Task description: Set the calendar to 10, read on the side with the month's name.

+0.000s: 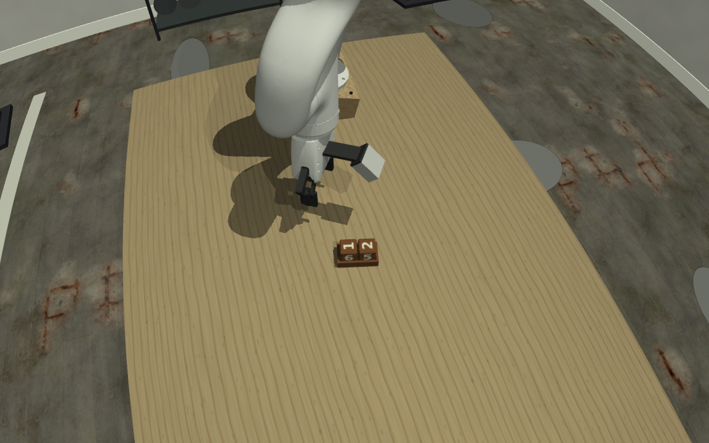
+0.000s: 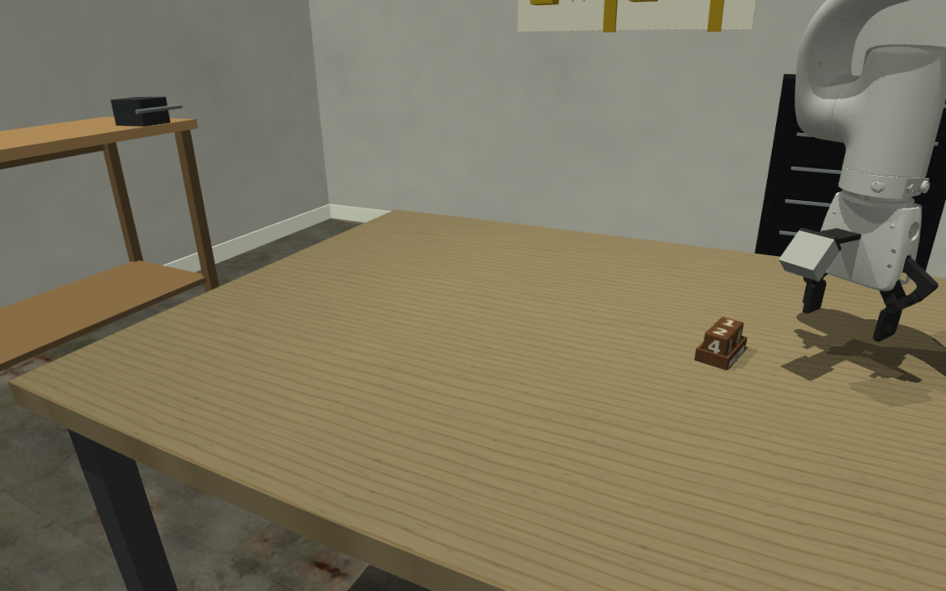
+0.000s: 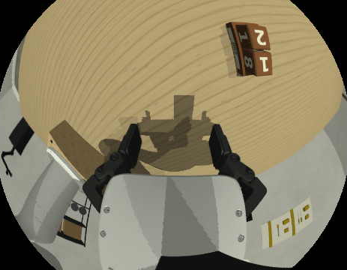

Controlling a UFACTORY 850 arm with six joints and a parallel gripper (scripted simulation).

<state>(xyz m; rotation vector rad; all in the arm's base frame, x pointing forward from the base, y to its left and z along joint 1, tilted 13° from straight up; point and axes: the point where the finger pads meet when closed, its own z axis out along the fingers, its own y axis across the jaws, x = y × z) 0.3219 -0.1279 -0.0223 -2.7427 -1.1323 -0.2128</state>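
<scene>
A brown calendar tray [image 1: 357, 264] [image 2: 709, 358] [image 3: 236, 52] sits flat on the table with two cubes side by side in it. One cube [image 1: 348, 247] [image 2: 729, 323] [image 3: 264, 64] has 1 on top, 8 on the month side and 6 on the opposite side. The other cube [image 1: 367, 246] [image 2: 714, 345] [image 3: 260, 37] has 2 on top, 1 on the month side, 5 opposite and 4 on its outer end. The month side reads 18, both digits lying on their sides. My gripper [image 1: 319, 183] [image 2: 847, 322] [image 3: 174, 133] is open and empty, above the table on the tray's month side, clear of it.
The wooden table [image 1: 346, 352] [image 2: 388, 367] carries a wooden block [image 1: 349, 107] [image 3: 76, 150] near the arm's base. A camera box [image 1: 368, 163] [image 2: 807, 253] sticks out from the wrist. A shelf unit [image 2: 72, 139] and a black cabinet [image 2: 773, 183] stand beyond the table.
</scene>
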